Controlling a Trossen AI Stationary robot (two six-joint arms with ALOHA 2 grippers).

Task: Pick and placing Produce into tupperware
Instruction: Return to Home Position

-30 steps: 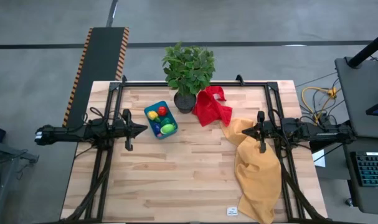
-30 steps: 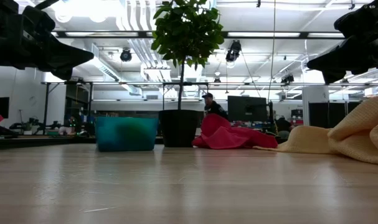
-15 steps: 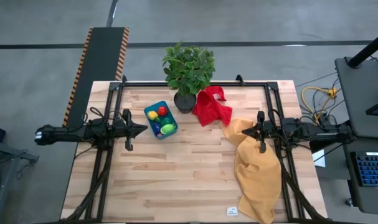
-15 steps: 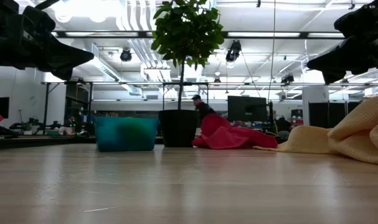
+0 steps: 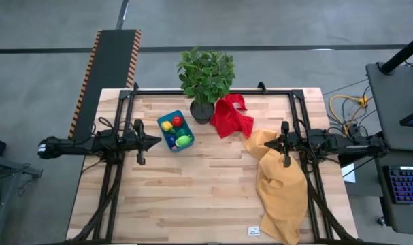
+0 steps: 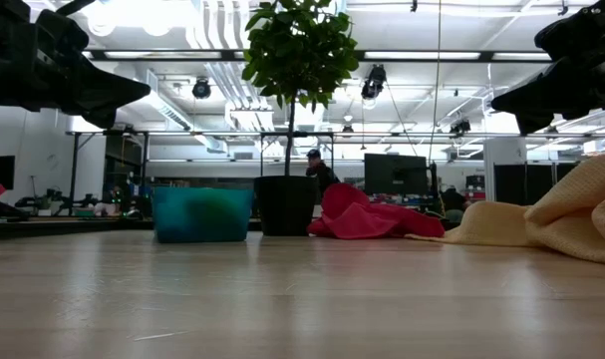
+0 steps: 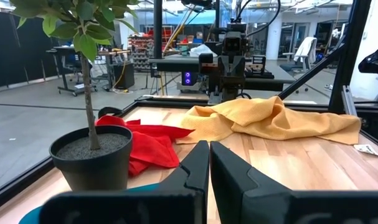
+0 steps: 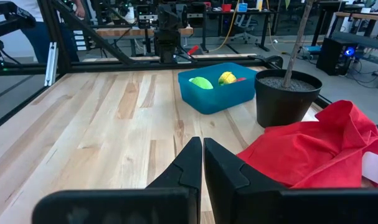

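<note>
Two tools, both empty.

Left tool (image 5: 156,141): fingers together, hanging above the surface (image 5: 192,204) just beside the tub (image 5: 162,134) and pointed toward it.

Right tool (image 5: 268,145): fingers together, over the yellow cloth (image 5: 281,187) on the opposite side.

Tub: blue, next to the plant (image 5: 206,75) pot, holding the produce (image 5: 177,131) in red, yellow and green pieces. None seen loose on the surface.

Red cloth (image 5: 230,117): bunched between the pot and the yellow cloth.

Step in hand, as I judge it: parking. Done well, each arm draws straight back along its own side, tool together and high. The left should stay clear of the tub's wall, and the right should not drag the cloth.

Views: only the wrist views show the fingers meeting. The right wrist view looks into the tub, while the low view gives only a greenish shade through its wall. The low view shows a person (image 6: 320,170) far behind.
</note>
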